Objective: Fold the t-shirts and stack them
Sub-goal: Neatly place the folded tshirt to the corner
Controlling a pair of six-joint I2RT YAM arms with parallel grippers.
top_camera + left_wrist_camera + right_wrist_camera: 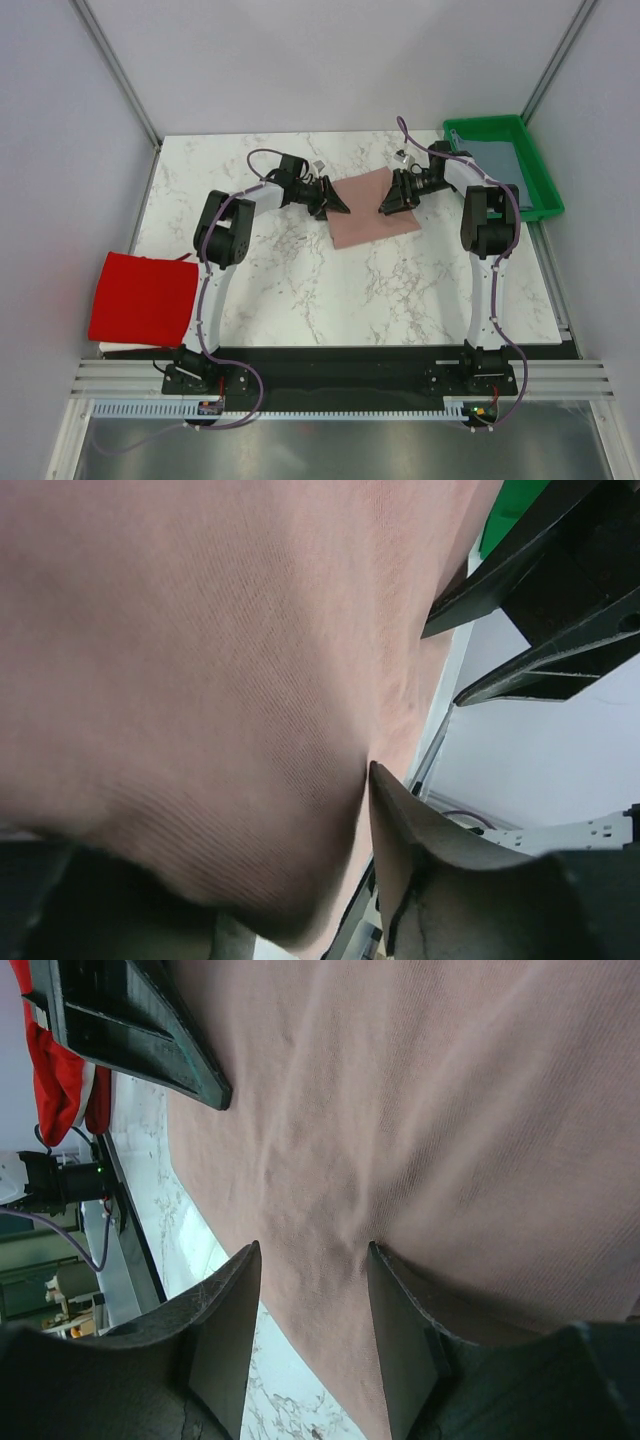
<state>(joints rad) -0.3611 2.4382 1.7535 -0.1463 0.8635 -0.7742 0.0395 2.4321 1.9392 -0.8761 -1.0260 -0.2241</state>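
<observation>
Top external view is showing the dusty-pink t-shirt (372, 215) lying as a tilted, roughly square patch on the far middle of the marble table (300, 290), with both arms reaching in toward it. The left gripper (340, 206) is sitting at the shirt's left edge and the right gripper (387, 206) is sitting on its right half, the two pointing toward each other and close together across the cloth. The red t-shirt (145, 297) is lying flat at the near-left edge of the table, overhanging that edge, well apart from both grippers. The green tray (540, 185) is standing at the far right corner, and a slate grey-blue t-shirt (495, 165) is lying inside it. Left wrist view is showing pink cloth filling most of the frame and bulging down between the jaws; one finger (410, 830) is touching the fabric at its tip, the other is covered by the cloth, and whether the jaws are clamping the fabric cannot be told. Right wrist view is showing its two fingers (400, 1330) standing apart with pink cloth and a strip of marble visible in the gap; the tip of one finger is pressing into the fabric, with creases radiating from the contact, while the other is sitting at the shirt's edge.
</observation>
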